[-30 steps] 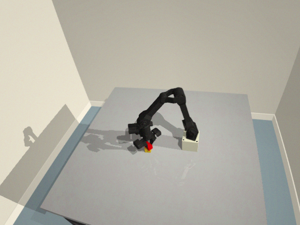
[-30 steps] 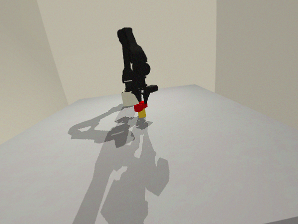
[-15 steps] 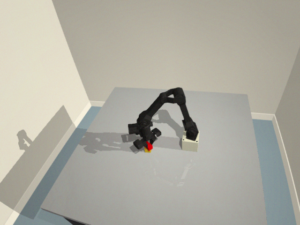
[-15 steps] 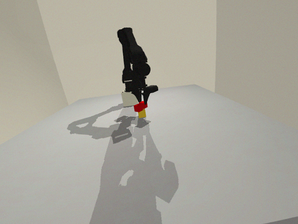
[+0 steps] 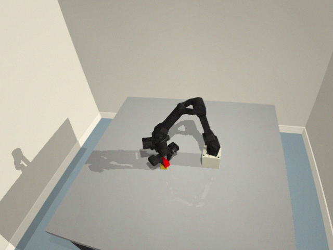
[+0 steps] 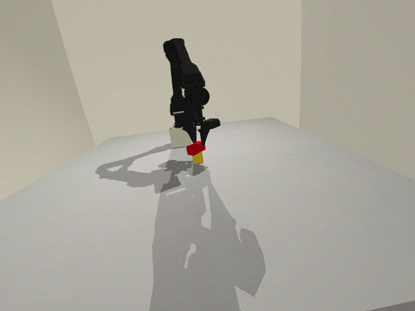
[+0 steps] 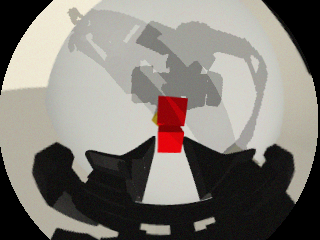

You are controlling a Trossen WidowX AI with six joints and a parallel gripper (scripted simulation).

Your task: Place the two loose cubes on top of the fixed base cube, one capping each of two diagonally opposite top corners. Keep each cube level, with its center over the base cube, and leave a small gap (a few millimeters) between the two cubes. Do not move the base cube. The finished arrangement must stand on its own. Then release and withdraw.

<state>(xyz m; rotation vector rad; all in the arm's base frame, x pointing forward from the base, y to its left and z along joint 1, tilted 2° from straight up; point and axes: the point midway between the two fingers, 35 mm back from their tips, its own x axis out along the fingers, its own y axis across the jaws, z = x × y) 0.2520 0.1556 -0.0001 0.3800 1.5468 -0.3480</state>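
The yellow base cube point(image 5: 164, 167) point(image 6: 198, 158) stands on the table, and a sliver of it point(image 7: 155, 119) shows in the wrist view. One red cube point(image 5: 166, 163) point(image 6: 202, 146) point(image 7: 170, 142) is on top of it, between the fingertips. The other red cube point(image 5: 163, 159) point(image 6: 192, 150) point(image 7: 172, 111) is also on top, beyond the first in the wrist view. The two look close together; whether there is a gap is unclear. My gripper point(image 5: 164, 160) point(image 6: 199, 142) point(image 7: 169, 139) is slightly open around the first cube, pointing down. Its fingers hide parts of the cubes in the top and exterior views.
The arm's cream mounting block point(image 5: 210, 162) point(image 6: 177, 138) stands on the grey table point(image 5: 150, 210) point(image 6: 323, 228), to the right of the cubes in the top view and behind them in the exterior view. The arm arches between block and cubes. Its shadows cross the table.
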